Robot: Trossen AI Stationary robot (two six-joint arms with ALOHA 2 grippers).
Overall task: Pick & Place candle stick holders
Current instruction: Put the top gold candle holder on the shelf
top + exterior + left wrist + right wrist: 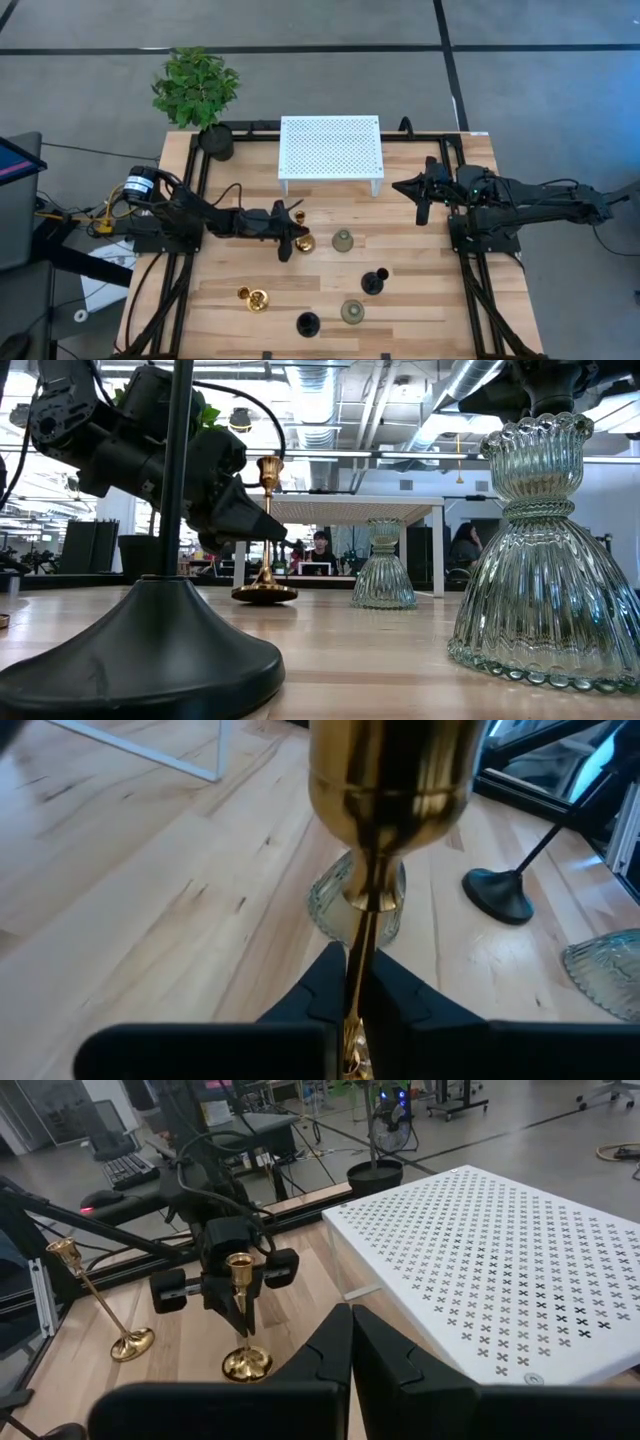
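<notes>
My left gripper (288,238) is shut on a shiny gold candle stick holder (304,242) left of the table's middle; it also shows in the right wrist view (241,1315). A second gold holder (256,298) stands nearer the front. Two black holders (373,282) (307,323) and two grey-green ribbed holders (343,241) (352,312) stand on their round bases on the wooden table (420,300). My right gripper (424,203) is shut and empty, hovering at the right, beside the white stand. My left gripper pinches the gold holder's thin stem (360,955) between its two fingers, about midway between cup (240,1265) and base. The fingers come from the table's left, slanting down, and lie across the stem. The holder stands upright, its round base (247,1365) on or just above the table.
A white perforated stand (330,150) sits at the far middle of the table. A potted plant (197,88) stands at the far left corner. Black rails (470,280) run along the table's sides. People sit in the room behind, in the low view (322,550).
</notes>
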